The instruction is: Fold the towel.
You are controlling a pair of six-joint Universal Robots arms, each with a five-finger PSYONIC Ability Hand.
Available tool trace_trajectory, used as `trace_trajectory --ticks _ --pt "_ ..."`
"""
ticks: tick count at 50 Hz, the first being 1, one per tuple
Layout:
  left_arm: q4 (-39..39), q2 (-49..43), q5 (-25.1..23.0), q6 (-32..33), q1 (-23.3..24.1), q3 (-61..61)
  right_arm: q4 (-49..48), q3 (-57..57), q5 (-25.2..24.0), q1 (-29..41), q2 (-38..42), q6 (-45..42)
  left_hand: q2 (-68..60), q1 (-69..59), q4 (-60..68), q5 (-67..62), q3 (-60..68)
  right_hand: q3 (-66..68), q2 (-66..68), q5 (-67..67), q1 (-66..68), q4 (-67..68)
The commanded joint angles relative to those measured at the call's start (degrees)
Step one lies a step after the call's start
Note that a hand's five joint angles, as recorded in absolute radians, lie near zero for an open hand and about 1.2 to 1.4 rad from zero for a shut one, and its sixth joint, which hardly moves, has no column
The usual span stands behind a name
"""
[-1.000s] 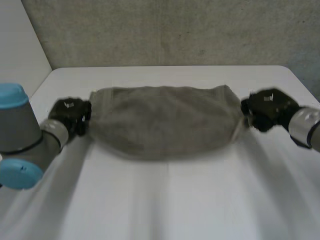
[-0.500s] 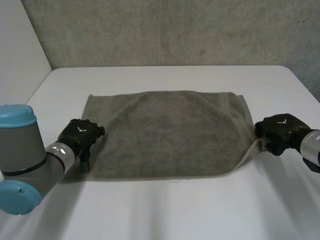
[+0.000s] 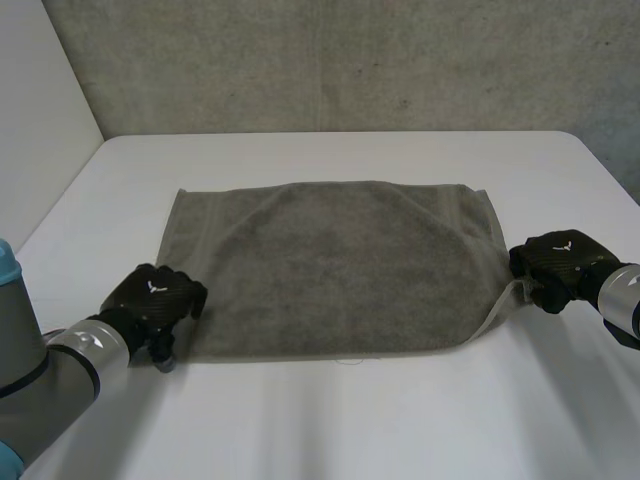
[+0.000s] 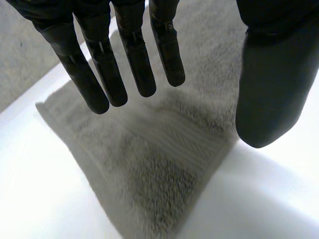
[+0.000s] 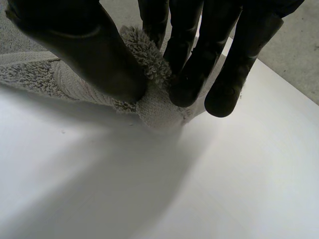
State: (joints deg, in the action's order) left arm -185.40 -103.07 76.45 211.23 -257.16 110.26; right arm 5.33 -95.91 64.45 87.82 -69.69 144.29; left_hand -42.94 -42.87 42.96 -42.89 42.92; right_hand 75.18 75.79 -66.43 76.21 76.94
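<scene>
Since the earlier frames the towel (image 3: 330, 265) has gone from hanging stretched between the hands to lying spread on the table (image 3: 350, 430). The left hand (image 3: 155, 300) has drawn back toward the near left, off the cloth.

Head view: the towel lies flat across the middle of the table, its long side running left to right. The left hand sits just beside the near-left corner. The right hand (image 3: 560, 268) is at the near-right corner, where the edge rises in a small ridge toward it.

Left wrist view: the fingers (image 4: 132, 59) are straight and spread, with the thumb (image 4: 269, 94) well apart from them. They hold nothing, and the near-left corner (image 4: 159, 189) lies flat beneath the fingertips.

Right wrist view: the thumb and fingers are closed in a pinch on the bunched near-right corner (image 5: 154, 107), which is raised slightly off the table.

The step in hand looks to be taking hold for a fold. To do it well, the left hand should come down on its corner and pinch it as the right does. Both hands should then lift together, keeping the near edge taut, and carry it level to the far edge so the corners meet.
</scene>
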Motion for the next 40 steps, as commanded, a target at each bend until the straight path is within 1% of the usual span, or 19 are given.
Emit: trace_trajectory --ticks 1,6,16,20,22,27,40 --pt "0.2 -3.5 0.2 0.1 -1.9 -0.8 -0.1 -0.1 0.0 0.0 0.0 -0.1 6.5 6.4 -6.5 16.4 -6.5 4.8 4.2 -3.6 3.8 3.1" --pt "-0.1 -6.7 0.4 0.1 -2.7 -2.9 -0.1 -0.1 -0.1 0.0 0.0 -0.2 7.7 7.6 -7.7 17.6 -7.6 4.8 4.2 -3.6 3.8 3.1" --pt "-0.1 -9.9 0.5 0.1 -4.2 -5.2 -0.2 -0.2 -0.1 -0.1 0.0 -0.2 7.3 7.3 -7.3 17.3 -7.3 4.8 4.2 -3.6 3.8 3.1" --pt "-0.3 -10.7 0.5 1.3 -4.4 -5.7 -0.2 -0.4 -0.1 -0.1 0.0 -0.4 7.3 7.3 -7.3 17.3 -7.3 4.8 4.2 -3.6 3.8 3.1" --pt "-0.8 -11.1 0.5 3.4 -5.2 -5.6 -0.2 -0.4 -0.1 -0.1 0.0 -0.5 7.2 7.1 -7.2 17.1 -7.1 4.8 4.2 -3.6 3.8 3.1" --pt "-2.2 -11.4 0.5 6.3 -5.7 -5.6 -0.2 -0.5 -0.1 0.0 0.0 -0.7 6.8 6.7 -6.8 16.8 -6.8 4.8 4.2 -3.6 3.8 3.1" --pt "-3.7 -12.0 0.6 6.9 -5.7 -6.4 -0.2 -0.7 -0.1 -0.1 0.0 -0.8 4.8 4.7 -4.8 14.8 -4.8 4.8 4.2 -3.6 3.8 3.1"
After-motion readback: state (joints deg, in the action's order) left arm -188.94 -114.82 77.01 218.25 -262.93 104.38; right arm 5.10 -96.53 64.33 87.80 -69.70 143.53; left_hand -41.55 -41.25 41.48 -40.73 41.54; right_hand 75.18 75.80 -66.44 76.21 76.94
